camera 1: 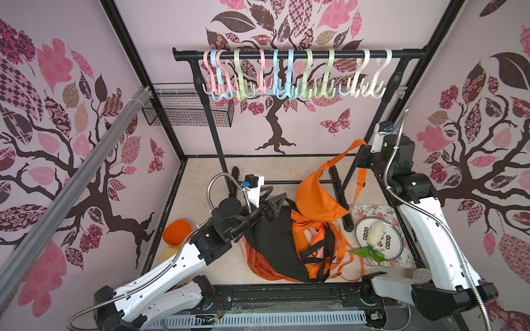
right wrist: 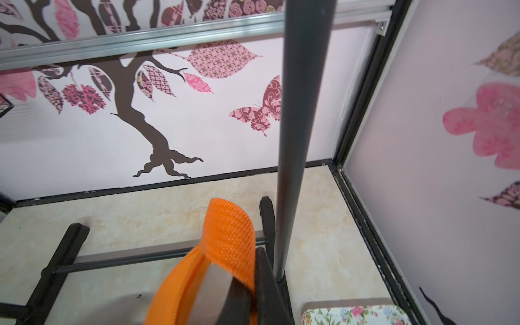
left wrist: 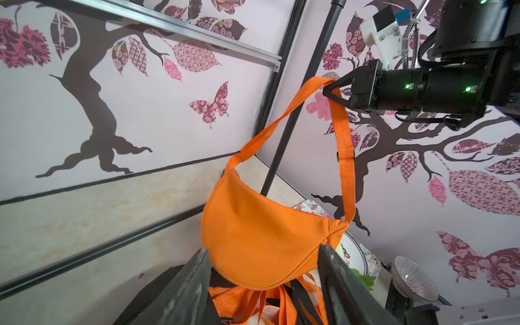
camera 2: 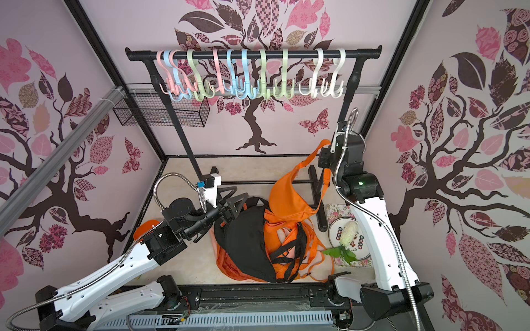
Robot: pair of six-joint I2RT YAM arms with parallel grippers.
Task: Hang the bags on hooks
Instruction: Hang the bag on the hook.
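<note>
An orange crescent bag [camera 1: 315, 197] [camera 2: 289, 197] [left wrist: 261, 239] hangs in the air by its orange strap [camera 1: 342, 156] [right wrist: 230, 236]. My right gripper [camera 1: 359, 147] [camera 2: 321, 152] [left wrist: 327, 91] [right wrist: 253, 270] is shut on the top of the strap loop, beside the rack's right upright [right wrist: 298, 140]. My left gripper [camera 1: 276, 193] [camera 2: 239, 192] [left wrist: 264, 253] stands open just left of the bag's lower edge, holding nothing. Several pastel hooks [camera 1: 286, 86] [camera 2: 246, 86] hang from the black rail [camera 1: 407, 53] high above; the white hooks [camera 1: 362, 86] at its right end are bare.
A heap of black and orange bags [camera 1: 275, 243] [camera 2: 249, 246] lies on the floor under the left gripper. A plate [camera 1: 391, 246] with a white flower sits on a floral mat at right. An orange bowl [camera 1: 176, 232] sits at left. A wire basket [camera 1: 186, 109] hangs on the back wall.
</note>
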